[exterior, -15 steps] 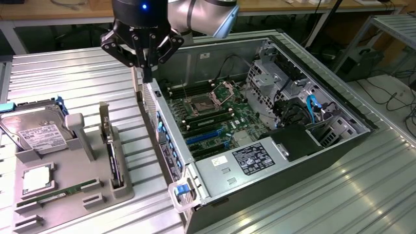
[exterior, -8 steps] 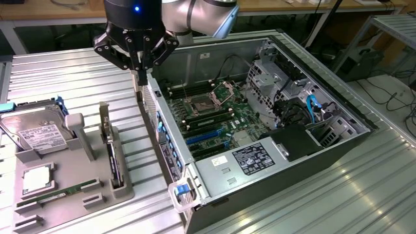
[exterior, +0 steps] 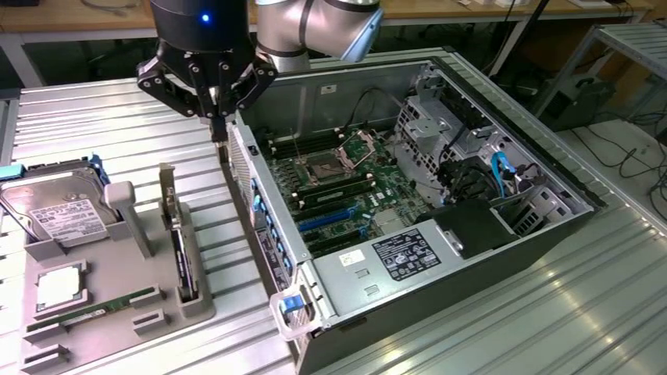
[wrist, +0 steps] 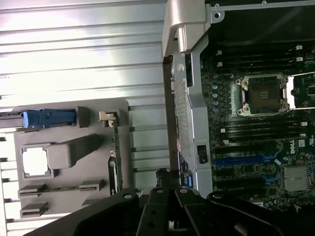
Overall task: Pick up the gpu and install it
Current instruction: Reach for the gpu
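hovering pinched shut and empty, the end effector point(exterior: 218, 134) needs opening and squaring over the gpu point(exterior: 184, 258) standing edgewise in the tray point(exterior: 120, 269).

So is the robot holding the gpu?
No, the gpu stands on edge in the grey tray, and the gripper hangs higher up, apart from it.

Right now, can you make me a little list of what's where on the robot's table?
gpu: standing on edge in the grey tray, untouched
jaws: shut, above the computer case's rear wall, apart from the gpu
computer case: open, motherboard showing
hard drive: leaning in the tray's holder
memory stick: lying in the tray
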